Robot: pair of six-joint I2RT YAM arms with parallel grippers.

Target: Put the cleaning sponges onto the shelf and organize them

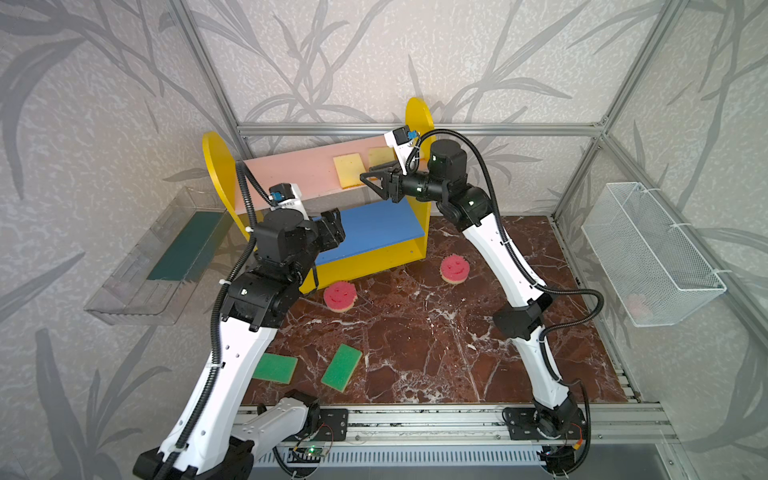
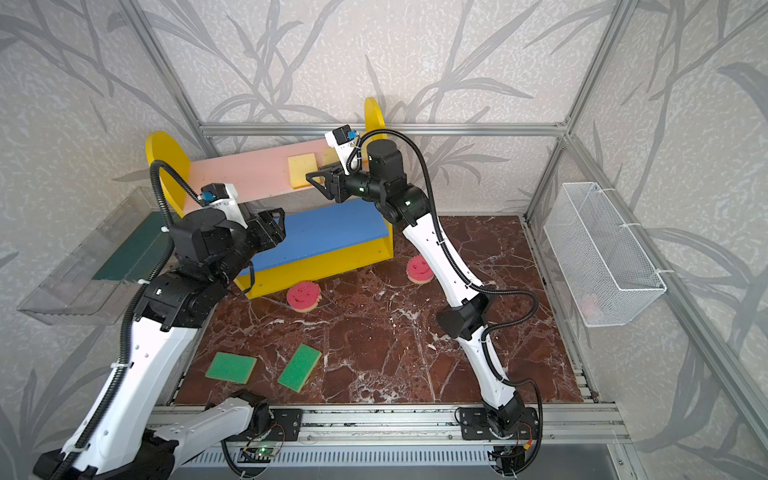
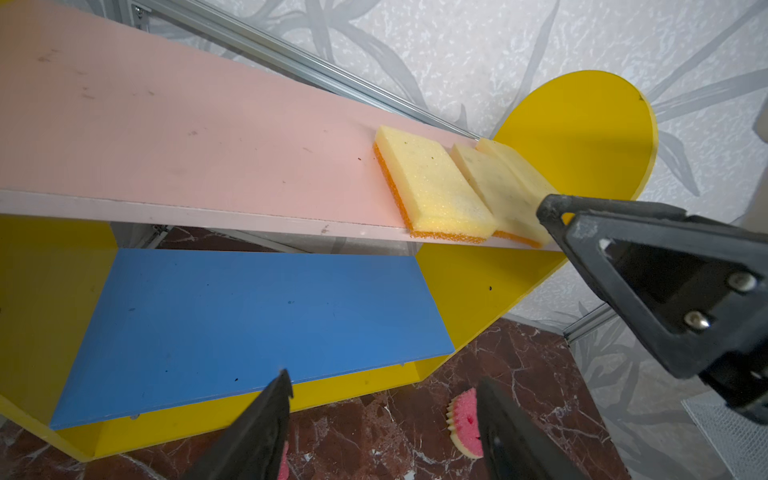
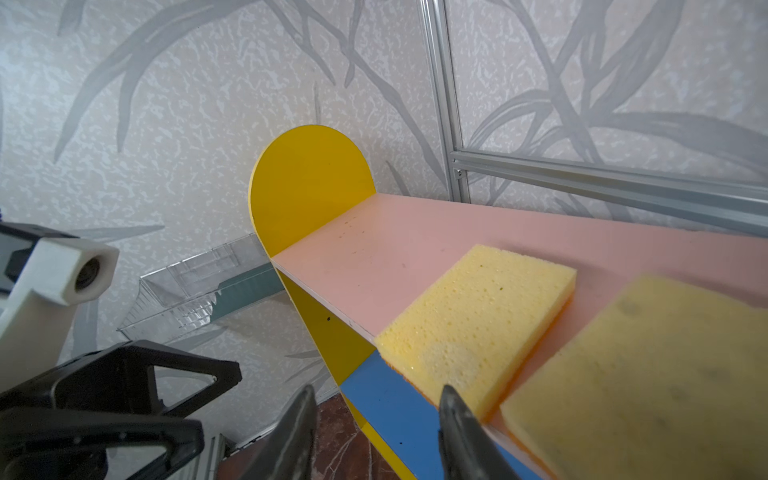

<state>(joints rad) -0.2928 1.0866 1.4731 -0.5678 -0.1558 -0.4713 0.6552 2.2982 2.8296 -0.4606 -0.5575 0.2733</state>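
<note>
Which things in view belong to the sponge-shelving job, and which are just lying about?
Job: shelf; three yellow sponges on its pink board; two pink smiley sponges and two green sponges on the table.
Lying about: clear tray; wire basket.

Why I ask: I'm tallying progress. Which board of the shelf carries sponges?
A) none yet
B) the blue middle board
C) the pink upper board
C: in the left wrist view the yellow sponges lie side by side on the pink upper board, while the blue middle board shows none.
</note>
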